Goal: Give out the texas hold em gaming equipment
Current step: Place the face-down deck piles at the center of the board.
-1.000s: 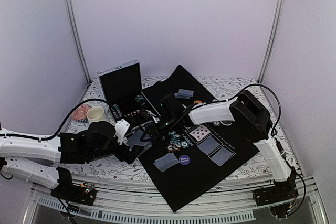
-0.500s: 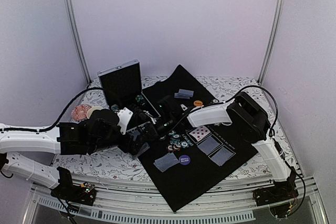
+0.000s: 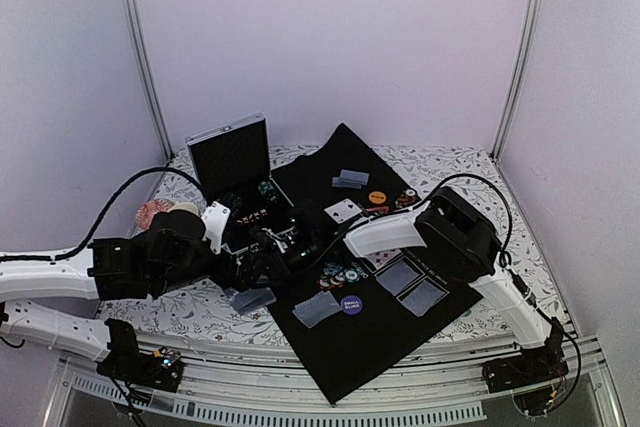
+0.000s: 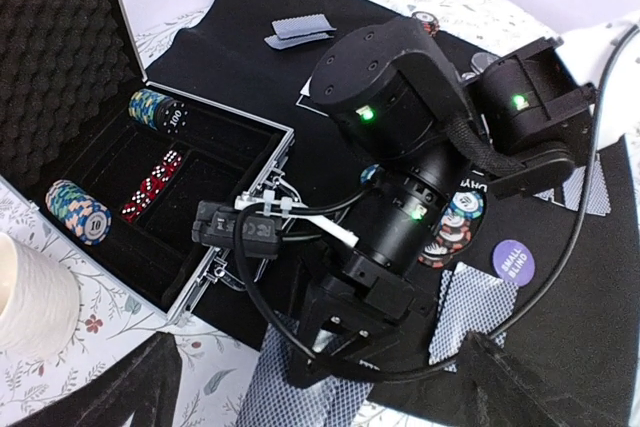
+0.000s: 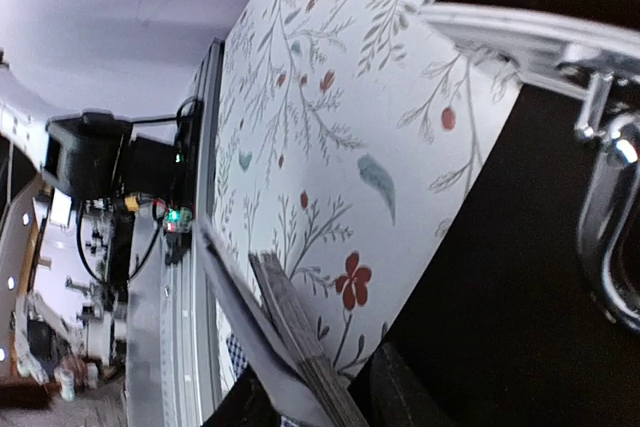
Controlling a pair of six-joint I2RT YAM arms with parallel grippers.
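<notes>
My right gripper [image 5: 322,399] is shut on a deck of grey-blue-backed playing cards [image 5: 290,347], held low over the floral cloth at the black mat's left edge. The left wrist view shows that gripper [image 4: 335,342] from above with the deck [image 4: 285,397] under it. In the top view the deck [image 3: 250,299] sits below the right gripper [image 3: 262,275]. My left gripper [image 3: 232,269] is open and empty, its fingers [image 4: 135,387] spread wide on either side of the deck. A pile of teal, red and white chips [image 3: 340,273] and a purple button [image 3: 351,304] lie on the mat.
The open silver case [image 3: 232,152] holds chip stacks [image 4: 152,109] and red dice [image 4: 150,185]. A white cup [image 3: 185,209] and red chips [image 3: 152,212] sit at the left. Loose cards [image 3: 320,309], an orange button [image 3: 377,197] and far cards [image 3: 350,179] lie on the mat [image 3: 360,357].
The right gripper has moved left and toward the near edge with the deck. The left arm has drawn back to the left, away from the mat.
</notes>
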